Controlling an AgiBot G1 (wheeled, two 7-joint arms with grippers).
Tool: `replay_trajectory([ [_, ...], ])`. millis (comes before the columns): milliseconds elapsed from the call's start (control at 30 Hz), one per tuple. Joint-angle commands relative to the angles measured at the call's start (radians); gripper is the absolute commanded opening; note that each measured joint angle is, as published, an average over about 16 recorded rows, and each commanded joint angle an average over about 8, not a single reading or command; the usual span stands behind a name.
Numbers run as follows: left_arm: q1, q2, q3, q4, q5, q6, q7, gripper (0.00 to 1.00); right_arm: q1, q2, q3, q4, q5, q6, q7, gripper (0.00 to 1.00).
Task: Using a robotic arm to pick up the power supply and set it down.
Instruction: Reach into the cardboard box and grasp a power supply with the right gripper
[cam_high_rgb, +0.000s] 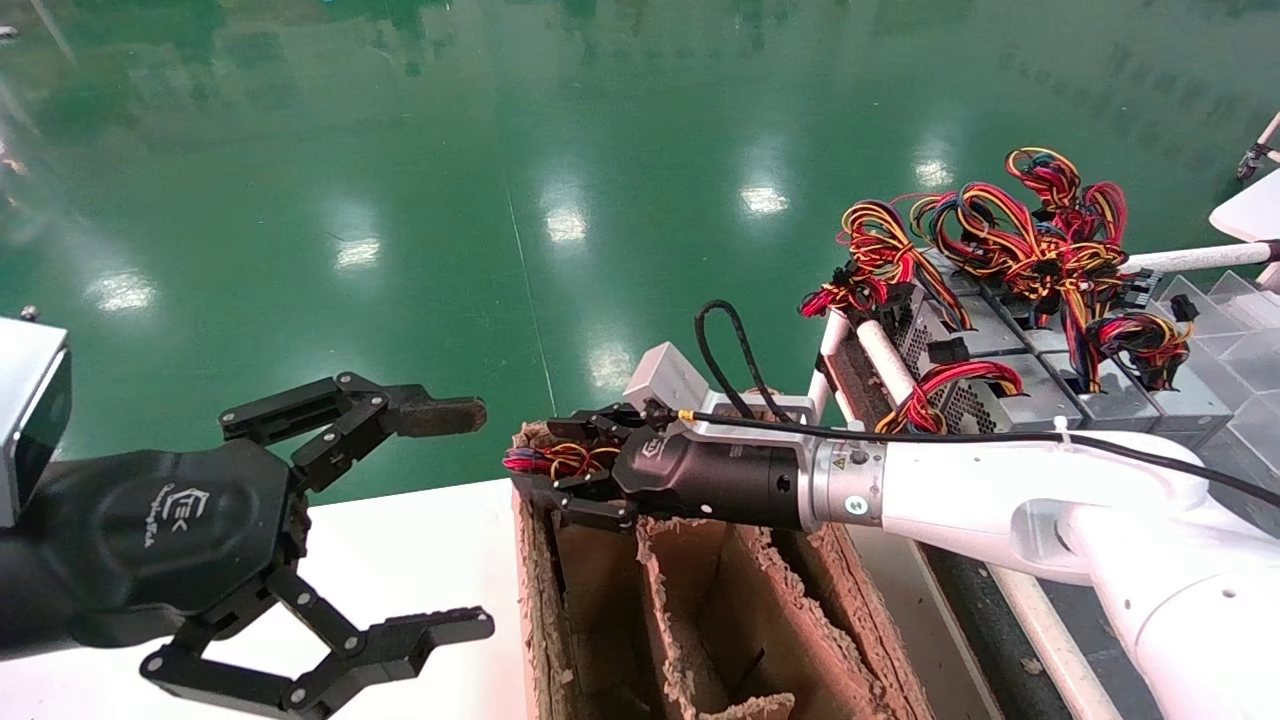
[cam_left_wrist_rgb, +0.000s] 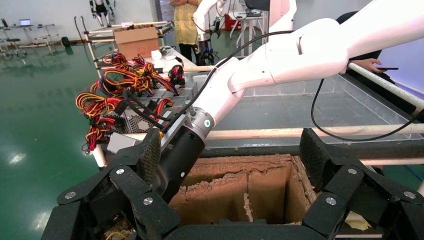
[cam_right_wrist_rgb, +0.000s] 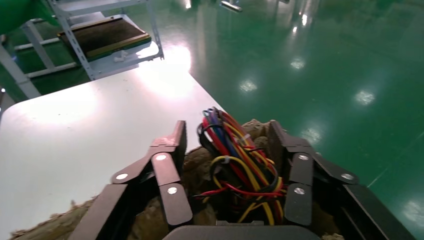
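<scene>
Head view: the robotic arm (cam_high_rgb: 1000, 490) reaches its right gripper (cam_high_rgb: 560, 480) over the far corner of the torn cardboard box (cam_high_rgb: 720, 610), linkage fingers partly spread around a bundle of red and yellow wires (cam_high_rgb: 555, 460). They do not actually pinch the wires yet. Beyond the box, at least three power supplies (cam_high_rgb: 1010, 370) sit side by side on the rack. The left gripper (cam_high_rgb: 400, 520) hangs wide open and empty beside the box, over the white table (cam_high_rgb: 420, 560).

Left wrist view: the arm's black wrist (cam_left_wrist_rgb: 177, 160) dips at the box's rim; supplies (cam_left_wrist_rgb: 130, 120) lie behind it.

Right wrist view: two fingers (cam_right_wrist_rgb: 170, 180) flank the wires (cam_right_wrist_rgb: 240, 160); the supply's body is hidden below. A sound release probably means lowering squarely, wires clear of the cardboard.
</scene>
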Motion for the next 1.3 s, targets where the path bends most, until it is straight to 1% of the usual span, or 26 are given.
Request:
replay_trajectory([
  [33, 0.000, 0.000, 0.000, 0.000, 0.000, 0.000, 0.000, 1.00, 0.000, -0.001, -0.001, -0.004, 0.007, 0.009, -0.007, 0.00],
  [667, 0.000, 0.000, 0.000, 0.000, 0.000, 0.000, 0.000, 1.00, -0.009, -0.003, -0.050, 0.011, 0.054, 0.026, 0.002, 0.00],
  [967, 0.000, 0.000, 0.000, 0.000, 0.000, 0.000, 0.000, 1.00, -0.010, 0.008, -0.048, 0.004, 0.099, 0.027, -0.022, 0.00],
  [1100, 0.000, 0.000, 0.000, 0.000, 0.000, 0.000, 0.000, 1.00, -0.006, 0.025, -0.029, -0.004, 0.134, 0.007, -0.050, 0.00],
  [1300, 0.000, 0.000, 0.000, 0.000, 0.000, 0.000, 0.000, 1.00, 0.012, 0.062, 0.003, -0.017, 0.182, -0.054, -0.081, 0.00],
])
